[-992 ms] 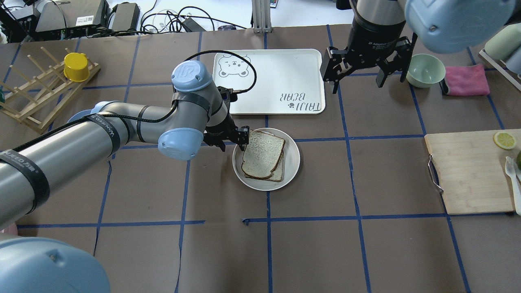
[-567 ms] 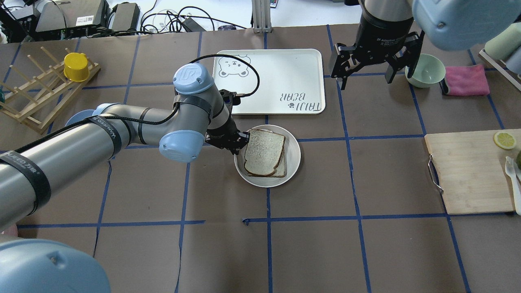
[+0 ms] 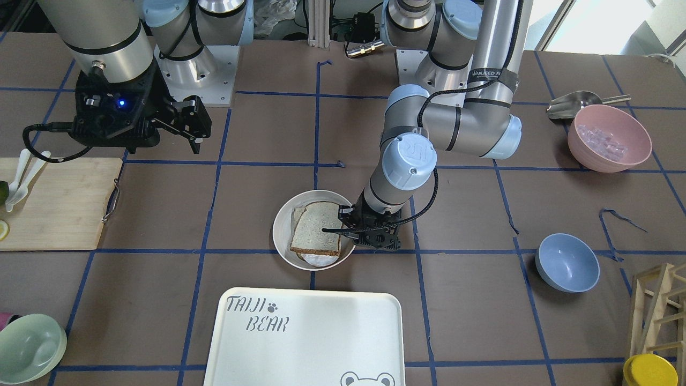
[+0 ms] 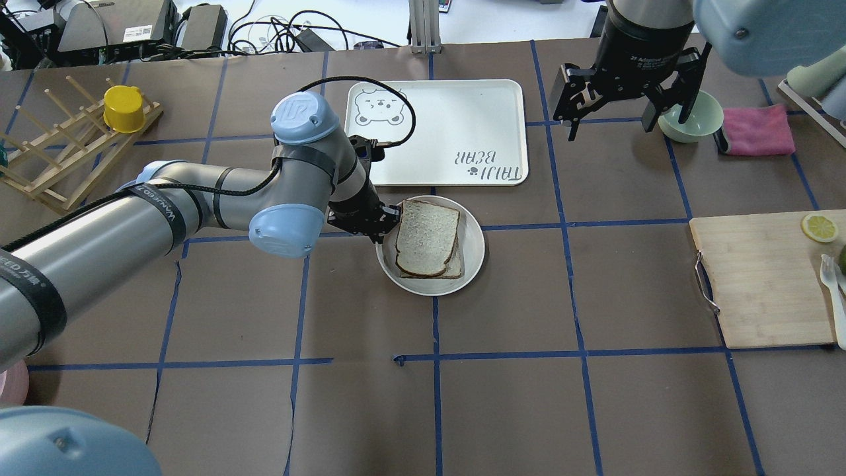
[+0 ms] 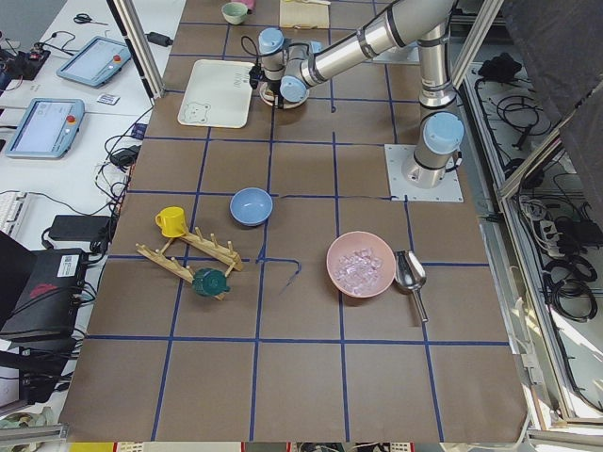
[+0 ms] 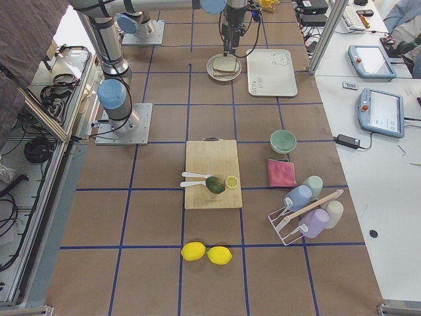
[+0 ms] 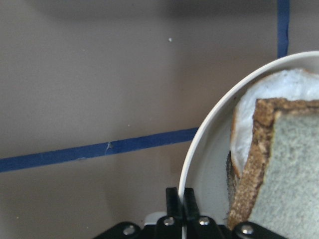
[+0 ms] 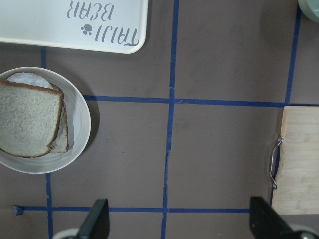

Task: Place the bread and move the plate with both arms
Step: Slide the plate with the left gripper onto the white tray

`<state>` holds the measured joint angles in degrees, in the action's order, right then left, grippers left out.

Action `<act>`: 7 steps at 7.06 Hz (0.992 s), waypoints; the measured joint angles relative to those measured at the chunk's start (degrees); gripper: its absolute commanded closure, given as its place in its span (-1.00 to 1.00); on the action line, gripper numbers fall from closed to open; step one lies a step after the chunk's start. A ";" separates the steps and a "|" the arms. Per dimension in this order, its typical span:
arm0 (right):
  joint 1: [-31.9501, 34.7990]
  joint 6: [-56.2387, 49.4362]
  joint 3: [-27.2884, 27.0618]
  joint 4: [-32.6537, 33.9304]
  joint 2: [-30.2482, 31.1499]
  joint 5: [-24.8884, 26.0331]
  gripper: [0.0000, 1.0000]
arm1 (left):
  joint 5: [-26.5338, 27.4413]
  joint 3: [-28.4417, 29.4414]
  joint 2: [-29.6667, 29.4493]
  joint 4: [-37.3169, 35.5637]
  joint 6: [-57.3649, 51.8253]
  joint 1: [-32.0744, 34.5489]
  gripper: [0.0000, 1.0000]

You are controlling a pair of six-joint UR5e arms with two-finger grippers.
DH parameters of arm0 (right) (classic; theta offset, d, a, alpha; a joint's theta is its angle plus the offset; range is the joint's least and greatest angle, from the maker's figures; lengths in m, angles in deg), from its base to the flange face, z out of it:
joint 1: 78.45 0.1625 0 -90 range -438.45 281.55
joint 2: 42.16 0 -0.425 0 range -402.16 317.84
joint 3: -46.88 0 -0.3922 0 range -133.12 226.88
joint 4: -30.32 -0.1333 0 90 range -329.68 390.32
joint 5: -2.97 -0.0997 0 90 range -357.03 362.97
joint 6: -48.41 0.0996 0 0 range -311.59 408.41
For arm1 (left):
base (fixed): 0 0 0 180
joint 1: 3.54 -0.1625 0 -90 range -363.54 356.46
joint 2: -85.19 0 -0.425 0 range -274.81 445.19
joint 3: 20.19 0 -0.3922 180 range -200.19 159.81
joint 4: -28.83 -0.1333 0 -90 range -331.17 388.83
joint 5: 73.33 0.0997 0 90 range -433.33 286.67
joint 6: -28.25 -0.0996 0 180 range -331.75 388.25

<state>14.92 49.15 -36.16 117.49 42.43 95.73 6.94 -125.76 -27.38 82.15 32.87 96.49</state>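
The bread (image 4: 426, 237), speckled with a dark crust, lies on top of a paler slice with egg white (image 3: 319, 260) in the round cream plate (image 4: 473, 251). My left gripper (image 4: 387, 222) is shut on the plate's left rim; the left wrist view shows both fingers (image 7: 175, 211) pinched on the rim (image 7: 198, 149) beside the bread (image 7: 289, 174). My right gripper (image 4: 624, 122) hangs open and empty high above the table's far right, apart from the plate. Its view looks down on the plate (image 8: 79, 130) and bread (image 8: 27, 119).
The white TAIJI BEAR tray (image 4: 436, 132) lies just beyond the plate. A pale green bowl (image 4: 702, 111) and a pink cloth (image 4: 757, 129) are by the right gripper. A cutting board (image 4: 760, 277) is at right, a dish rack (image 4: 73, 149) at far left.
My left gripper has closed on the plate's rim, and the plate has shifted slightly toward the tray. My right gripper has moved right and farther back, toward the green bowl.
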 measured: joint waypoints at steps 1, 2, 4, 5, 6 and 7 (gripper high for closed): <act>-0.10 0.20 -0.04 0.27 0.03 -0.03 -1.00 | -1.08 0.85 0.60 1.01 0.14 -0.84 1.00; -0.19 0.40 -0.07 0.41 0.04 -0.04 -1.00 | -2.05 2.16 1.32 3.10 0.22 -1.47 1.00; -0.25 0.63 -0.13 1.24 0.04 -0.08 -1.00 | -4.02 4.85 2.49 7.03 0.28 -2.21 1.00; -0.24 0.62 -0.16 2.51 0.04 -0.06 -1.00 | -4.64 7.50 1.82 8.00 0.04 -3.16 1.00; -0.23 0.40 -0.17 3.46 0.04 -0.04 -1.00 | -4.82 11.95 0.05 9.45 -0.64 -4.20 1.00; -0.19 0.09 -0.18 3.87 0.04 -0.06 -1.00 | -4.97 17.29 -2.74 10.95 -1.30 -4.77 1.00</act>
<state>14.73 49.24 -36.34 121.37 42.48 95.68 1.97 -108.47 -30.13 93.10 31.57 91.73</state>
